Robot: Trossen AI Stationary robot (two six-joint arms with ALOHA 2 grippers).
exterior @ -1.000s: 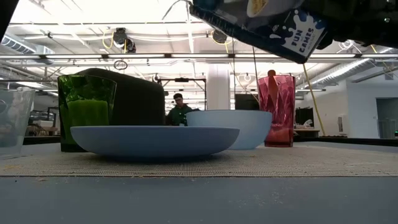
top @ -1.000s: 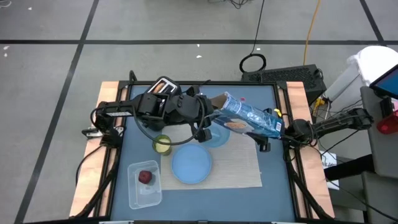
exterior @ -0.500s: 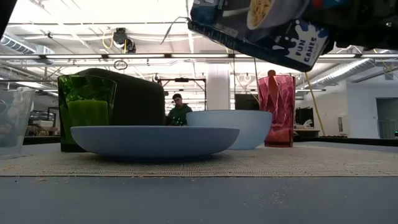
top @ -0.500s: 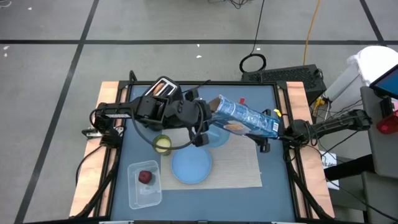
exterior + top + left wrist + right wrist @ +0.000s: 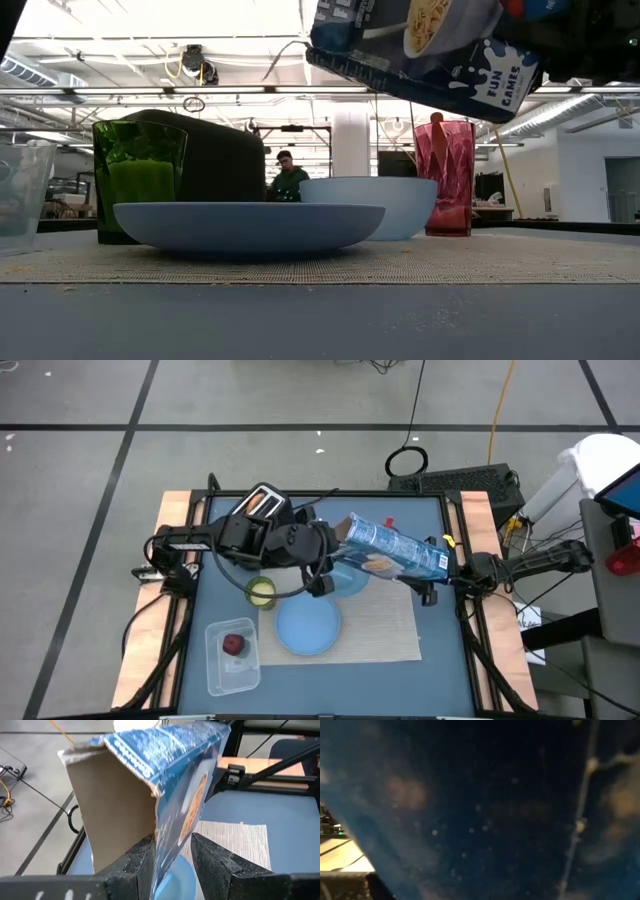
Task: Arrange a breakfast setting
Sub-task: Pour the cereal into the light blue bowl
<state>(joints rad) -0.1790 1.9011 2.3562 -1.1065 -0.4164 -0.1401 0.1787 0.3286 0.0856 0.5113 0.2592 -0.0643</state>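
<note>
Seen from above, two dark robot arms hold a blue cereal box (image 5: 392, 550) between them, lifted off the desk and tilted with its open end higher, near a blue bowl (image 5: 349, 581). The left gripper (image 5: 172, 851) has its jaws part open around a wall of the box at its open end, which the left wrist view shows as bare brown cardboard inside. The right gripper (image 5: 440, 567) meets the box's other end with jaws grasping it; its wrist camera is filled by the blue panel. The step in hand appears to be pouring cereal, or carrying the box to its spot. The next move probably calls for both arms to tilt the open end down over the bowl together, so the thin card neither twists nor slips. The bowl sits at the far side of a beige placemat (image 5: 395, 630), touching a light-blue plate (image 5: 307, 625) nearer the camera. A pink cup (image 5: 450, 178) stands right of the bowl, with an orange spoon handle (image 5: 436, 121) showing above its rim. A green glass (image 5: 261, 592) stands left of the plate, and a small dark-red fruit (image 5: 233, 644) lies in a clear tub (image 5: 218, 672) at the near left. The desk (image 5: 450, 675) is blue-grey with wooden side rails. Beyond it is a bright workshop, where a person (image 5: 286, 178) sits far off.
</note>
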